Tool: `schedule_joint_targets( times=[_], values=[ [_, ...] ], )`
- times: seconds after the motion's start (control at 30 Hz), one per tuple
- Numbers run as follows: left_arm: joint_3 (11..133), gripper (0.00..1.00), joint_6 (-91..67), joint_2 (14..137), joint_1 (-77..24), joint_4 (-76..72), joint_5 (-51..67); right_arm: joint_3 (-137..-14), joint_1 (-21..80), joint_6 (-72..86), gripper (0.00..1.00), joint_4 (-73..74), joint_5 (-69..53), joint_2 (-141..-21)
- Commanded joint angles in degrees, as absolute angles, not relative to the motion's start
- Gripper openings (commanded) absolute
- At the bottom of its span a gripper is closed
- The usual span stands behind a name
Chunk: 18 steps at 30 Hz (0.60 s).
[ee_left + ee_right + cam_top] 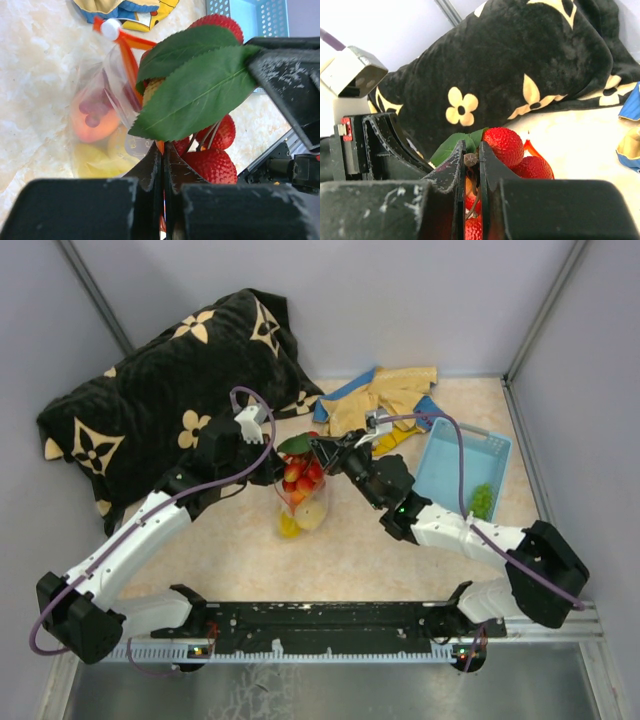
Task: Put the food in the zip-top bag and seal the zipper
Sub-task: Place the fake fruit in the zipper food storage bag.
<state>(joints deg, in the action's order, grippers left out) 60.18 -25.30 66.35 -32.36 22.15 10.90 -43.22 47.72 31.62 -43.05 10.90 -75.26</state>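
Observation:
The clear zip-top bag [302, 508] stands mid-table holding orange, yellow and purple fruit [97, 125]. Its red-orange zipper [129, 57] ends in a white tip [111, 28]. My left gripper [280, 472] is shut on the bag's mouth edge; in the left wrist view [163, 152] its jaws pinch the orange strip. My right gripper [320, 450] is shut on the stem of a red berry bunch [506, 145] with green leaves [195, 92], held at the bag's mouth [471, 161]. Some berries [300, 475] sit in the opening.
A black flowered pillow [170, 390] fills the back left. A yellow-and-blue cloth [385, 400] lies behind the bag. A light-blue basket [462, 462] at the right holds green grapes [482, 500]. Grey walls close in the table.

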Motion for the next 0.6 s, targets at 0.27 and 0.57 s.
schedule_joint_targets(
  times=[0.27,0.57],
  values=[
    [60.23,0.00,-26.14,64.23,-31.78,22.44,7.27,-40.11,50.31,19.51,0.00,-47.92,5.19,-73.33],
    [60.47,0.00,-26.56,64.69,-30.94,23.51,5.57,-40.14,50.34,14.06,0.00,-39.25,-4.66,-70.67]
  ],
)
